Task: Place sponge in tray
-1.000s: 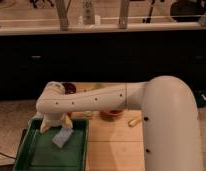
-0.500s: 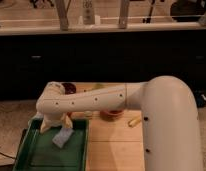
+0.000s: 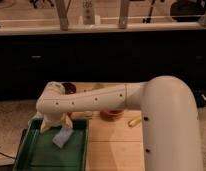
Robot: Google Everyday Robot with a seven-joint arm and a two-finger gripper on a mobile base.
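Note:
The dark green tray point(image 3: 33, 156) lies at the left end of the wooden table. The pale blue-grey sponge point(image 3: 62, 137) rests tilted inside the tray near its far right part. My gripper point(image 3: 56, 124) hangs just above the tray's far end, directly over the sponge. Its two pale fingers point(image 3: 45, 125) are spread apart, and the sponge sits just below them, not clamped. My white arm point(image 3: 96, 100) reaches in from the right.
A small round brown bowl point(image 3: 69, 88) stands behind the arm. A reddish-brown bowl point(image 3: 111, 114) sits under the arm at mid-table, with a small yellowish piece point(image 3: 133, 121) to its right. The wooden table point(image 3: 116, 150) extends right of the tray. A dark counter is behind.

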